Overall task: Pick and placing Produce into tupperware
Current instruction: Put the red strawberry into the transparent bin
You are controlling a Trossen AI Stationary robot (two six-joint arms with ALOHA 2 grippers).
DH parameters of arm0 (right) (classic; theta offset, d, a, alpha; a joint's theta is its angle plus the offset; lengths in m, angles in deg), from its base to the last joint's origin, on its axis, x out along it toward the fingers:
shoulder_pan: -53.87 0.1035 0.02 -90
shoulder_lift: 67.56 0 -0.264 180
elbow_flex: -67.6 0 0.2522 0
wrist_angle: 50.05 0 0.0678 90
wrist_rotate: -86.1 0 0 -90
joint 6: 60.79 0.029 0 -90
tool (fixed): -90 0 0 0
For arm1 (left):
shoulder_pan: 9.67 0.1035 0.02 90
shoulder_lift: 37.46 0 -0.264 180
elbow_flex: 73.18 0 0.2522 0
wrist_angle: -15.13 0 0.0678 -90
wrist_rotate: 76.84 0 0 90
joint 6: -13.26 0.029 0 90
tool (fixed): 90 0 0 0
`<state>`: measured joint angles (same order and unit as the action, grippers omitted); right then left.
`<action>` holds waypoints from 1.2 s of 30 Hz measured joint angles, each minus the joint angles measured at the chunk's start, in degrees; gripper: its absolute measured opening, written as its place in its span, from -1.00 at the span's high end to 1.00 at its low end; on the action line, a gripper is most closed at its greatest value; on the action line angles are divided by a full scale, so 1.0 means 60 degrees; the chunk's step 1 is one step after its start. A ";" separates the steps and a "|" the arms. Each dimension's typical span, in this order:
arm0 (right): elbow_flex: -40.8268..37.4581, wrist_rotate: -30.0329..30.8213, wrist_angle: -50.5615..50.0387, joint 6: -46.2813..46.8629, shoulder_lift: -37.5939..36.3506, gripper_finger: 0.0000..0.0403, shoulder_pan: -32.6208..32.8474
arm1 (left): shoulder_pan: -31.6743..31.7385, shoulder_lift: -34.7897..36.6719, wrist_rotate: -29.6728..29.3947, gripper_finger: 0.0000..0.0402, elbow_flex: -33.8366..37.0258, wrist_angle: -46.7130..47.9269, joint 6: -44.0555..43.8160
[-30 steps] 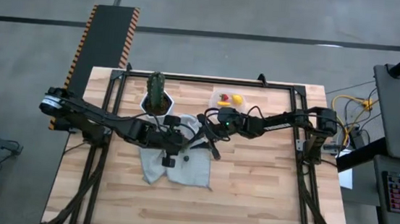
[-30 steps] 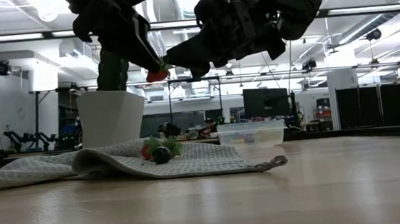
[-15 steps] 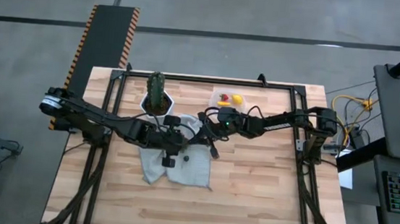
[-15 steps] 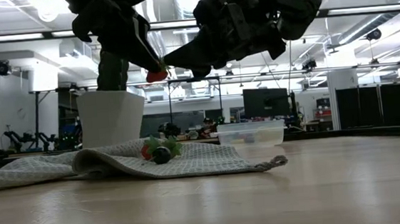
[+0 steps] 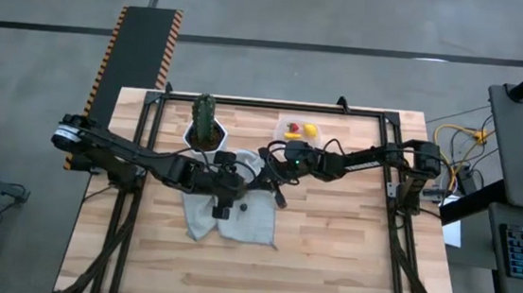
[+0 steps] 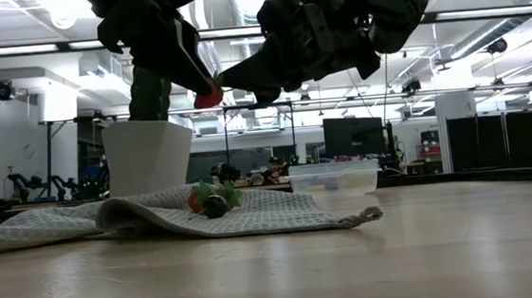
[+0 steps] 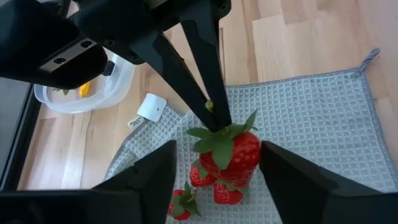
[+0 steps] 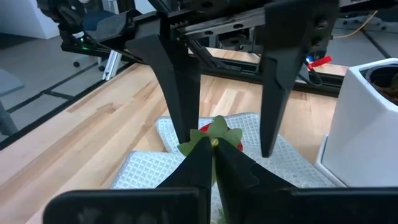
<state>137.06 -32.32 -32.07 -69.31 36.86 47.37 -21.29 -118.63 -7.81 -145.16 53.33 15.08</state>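
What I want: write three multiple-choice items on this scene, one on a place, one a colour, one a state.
1. Where is the red toy strawberry?
A. on the grey waffle cloth
B. in the air between both grippers
C. in the clear plastic container
2. What colour is the green cactus's plant pot?
A. black
B. white
C. blue
3. How is the left gripper?
A. open
B. shut on the strawberry
C. shut on the cloth
Key: B, it hangs above the cloth, its leaves pinched in the shut right gripper; B, it shows white; A, its fingers stand clear of the berry.
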 joint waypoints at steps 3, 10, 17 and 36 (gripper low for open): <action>0.0000 -0.0001 0.0000 0.0001 0.0000 0.96 0.0002 | 0.0000 0.0000 0.0013 -0.16 -0.0026 0.0000 0.0004; 0.0000 0.0008 -0.0174 0.0172 0.0000 0.96 -0.0011 | 0.0000 0.0080 0.0859 -0.20 -0.0130 0.0093 -0.0033; -0.0095 0.0574 -0.0666 -0.0145 -0.0004 0.96 -0.0224 | -0.0044 0.0856 0.1454 -0.20 -0.0342 0.1046 -0.0836; -0.0164 0.1427 -0.1882 -0.0644 -0.0463 0.96 -0.1545 | -0.0439 0.3486 0.1468 -0.21 -0.0215 0.1516 -0.1510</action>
<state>136.07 -23.76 -43.36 -73.17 34.08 38.10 -23.92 -97.71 0.99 -146.45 62.43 6.02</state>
